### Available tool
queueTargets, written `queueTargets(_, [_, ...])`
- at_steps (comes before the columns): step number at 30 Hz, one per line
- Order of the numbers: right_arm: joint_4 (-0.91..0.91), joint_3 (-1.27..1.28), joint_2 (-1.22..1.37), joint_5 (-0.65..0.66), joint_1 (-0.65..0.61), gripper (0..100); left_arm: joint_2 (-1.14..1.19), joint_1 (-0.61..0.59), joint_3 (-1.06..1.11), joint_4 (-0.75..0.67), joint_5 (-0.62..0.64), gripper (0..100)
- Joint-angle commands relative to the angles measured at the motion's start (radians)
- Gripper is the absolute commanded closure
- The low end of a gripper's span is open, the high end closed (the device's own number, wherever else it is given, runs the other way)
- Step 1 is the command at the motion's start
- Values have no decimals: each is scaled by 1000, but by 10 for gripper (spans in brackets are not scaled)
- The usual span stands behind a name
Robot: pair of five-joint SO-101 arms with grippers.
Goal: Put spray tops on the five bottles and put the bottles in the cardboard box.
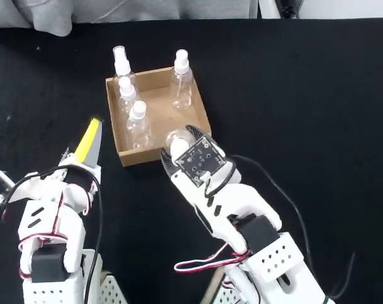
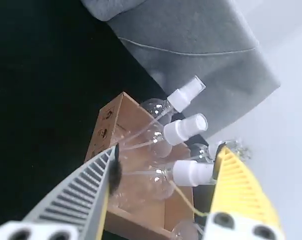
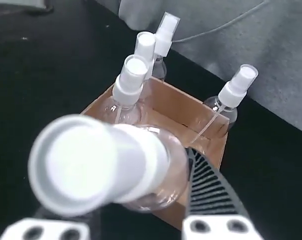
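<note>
My right jaws grasp a capped bottle (image 1: 178,142), roughly upright, seemingly over the near corner of the cardboard box (image 1: 140,155); my left jaws hang released nearby.

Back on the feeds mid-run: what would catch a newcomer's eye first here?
The right gripper, shut on a spray-topped bottle, hangs over the near right corner of the cardboard box. Upright at the box's left side and back stand four more topped bottles. The left gripper, with its yellow finger, sits open just off the box's near left corner.
</note>
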Motion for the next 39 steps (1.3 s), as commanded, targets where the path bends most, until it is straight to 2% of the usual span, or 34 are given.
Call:
queueTargets(1, [15, -76, -22, 0, 28, 907, -8, -62, -84, -5, -2, 705])
queueTargets(5, [14, -73, -22, 0, 28, 907, -8, -108, -54, 0, -110, 705])
queueTargets(13, [14, -70, -22, 0, 28, 907, -8, -203, -18, -3, -160, 705])
queueTargets(21, [-14, -44, -22, -5, 26, 907, -8, -260, 31, -3, -310, 705])
queueTargets(26, [-14, -41, -22, -5, 26, 908, -8, -251, 122, -3, -410, 705])
queueTargets(39, [-14, -41, -22, -5, 26, 908, -8, -249, 266, -3, -439, 716])
